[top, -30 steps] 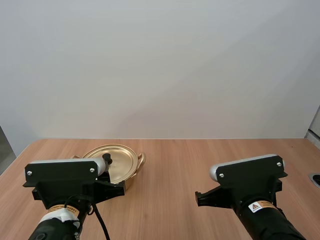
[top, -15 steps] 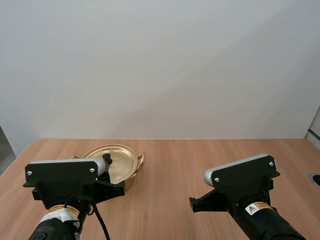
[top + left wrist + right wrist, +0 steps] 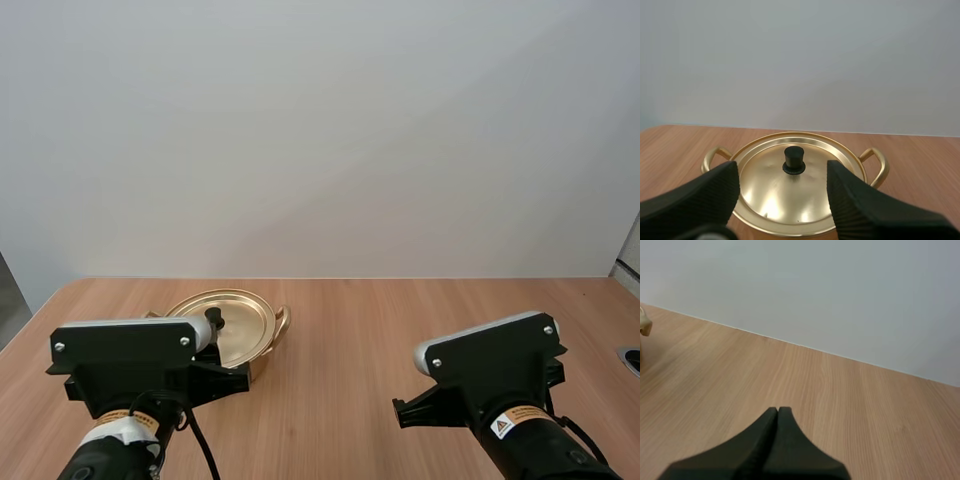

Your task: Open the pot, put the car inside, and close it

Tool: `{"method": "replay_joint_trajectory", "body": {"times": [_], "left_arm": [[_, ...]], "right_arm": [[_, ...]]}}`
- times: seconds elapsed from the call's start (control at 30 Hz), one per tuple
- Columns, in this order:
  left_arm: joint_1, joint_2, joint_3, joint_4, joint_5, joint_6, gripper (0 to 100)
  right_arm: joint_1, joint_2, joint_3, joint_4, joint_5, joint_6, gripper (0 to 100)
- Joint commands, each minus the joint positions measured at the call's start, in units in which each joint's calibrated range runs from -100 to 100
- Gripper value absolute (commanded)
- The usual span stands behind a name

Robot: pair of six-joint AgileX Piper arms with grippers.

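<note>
- The right gripper [image 3: 777, 412] is hanging nearest, over bare wooden table [image 3: 805, 390]; its 2 fingers are lying pressed together into 1 dark wedge, pinching nothing.
- The left gripper [image 3: 782, 182] is hovering low in front of the pot [image 3: 796, 190], its 2 fingers [image 3: 705, 192] standing spread apart with ribbed faces turned inward, empty, framing the lid's black knob [image 3: 794, 159].
- The gold lid [image 3: 790, 187] is sitting flat on the pot, so the pot is standing closed, on the table's left side in the high view [image 3: 228, 325], beyond the left arm.
- No car is lying anywhere on the visible table. A shut pot with no car outside is fitting 2 readings: the car waiting somewhere out of frame, or the car already lying under the lid.
- Risks, as a judgement: the knob is looking small and smooth, so an off-centre pinch could be slipping off it or tipping the lid; a light pot could be sliding on the wood if a finger is nudging its rim or looped handles [image 3: 875, 162].
- The left wrist view is giving the knob, both handles and the finger spread, the last of which the high view is hiding behind the arm. The right wrist view is settling that arm's clenched fingers.
</note>
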Motion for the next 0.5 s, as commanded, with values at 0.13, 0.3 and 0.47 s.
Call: {"method": "replay_joint_trajectory", "body": {"times": [0.13,0.3,0.47], "left_arm": [[0.01,0.00,0.00,0.07,-0.06,0.00,85],[0.01,0.00,0.00,0.07,-0.06,0.00,85],[0.01,0.00,0.00,0.07,-0.06,0.00,85]], "right_arm": [[0.01,0.00,0.00,-0.82,-0.09,8.95,0],[0.01,0.00,0.00,0.11,-0.09,8.96,0],[0.01,0.00,0.00,0.02,-0.09,8.96,0]]}}
